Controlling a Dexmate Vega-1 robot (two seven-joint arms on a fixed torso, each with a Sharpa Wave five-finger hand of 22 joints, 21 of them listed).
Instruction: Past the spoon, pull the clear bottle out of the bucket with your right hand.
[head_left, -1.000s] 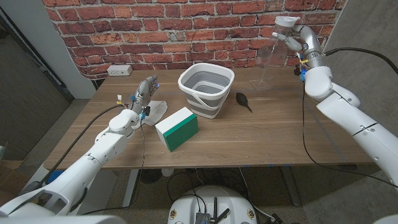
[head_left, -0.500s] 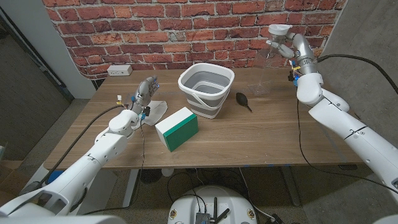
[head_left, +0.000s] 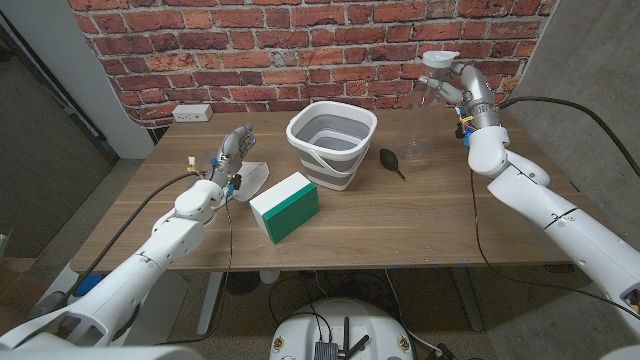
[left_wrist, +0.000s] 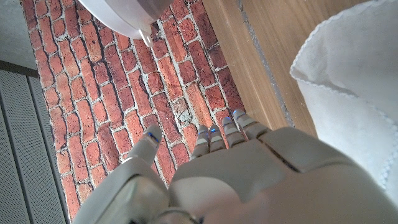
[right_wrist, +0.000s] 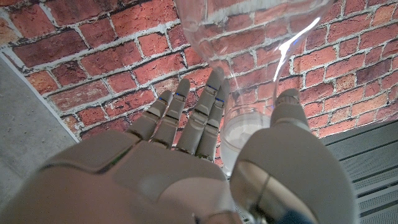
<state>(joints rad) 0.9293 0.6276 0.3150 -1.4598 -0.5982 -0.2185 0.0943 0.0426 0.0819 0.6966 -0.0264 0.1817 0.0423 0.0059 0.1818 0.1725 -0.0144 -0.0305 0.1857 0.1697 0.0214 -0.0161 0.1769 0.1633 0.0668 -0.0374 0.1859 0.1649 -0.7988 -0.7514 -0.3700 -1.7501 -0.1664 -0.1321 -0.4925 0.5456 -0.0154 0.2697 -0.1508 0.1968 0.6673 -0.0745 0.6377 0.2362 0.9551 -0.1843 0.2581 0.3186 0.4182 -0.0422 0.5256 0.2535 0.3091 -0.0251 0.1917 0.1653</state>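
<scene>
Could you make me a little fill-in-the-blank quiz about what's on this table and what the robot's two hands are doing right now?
1. The right hand holds the clear bottle just below its white ____.
2. The black spoon lies on the table beside the grey ____.
3. The left hand is next to a white ____.
4. The box in front of the bucket has a ____ side.

Missing words: cap; bucket; cloth; green

Wooden table (head_left: 420, 210) carries: grey collapsible bucket (head_left: 332, 143) mid-back; black spoon (head_left: 391, 162) just beside it; green-and-white box (head_left: 285, 206) nearer the front; white cloth (head_left: 252, 178) — left, beside the box.
</scene>
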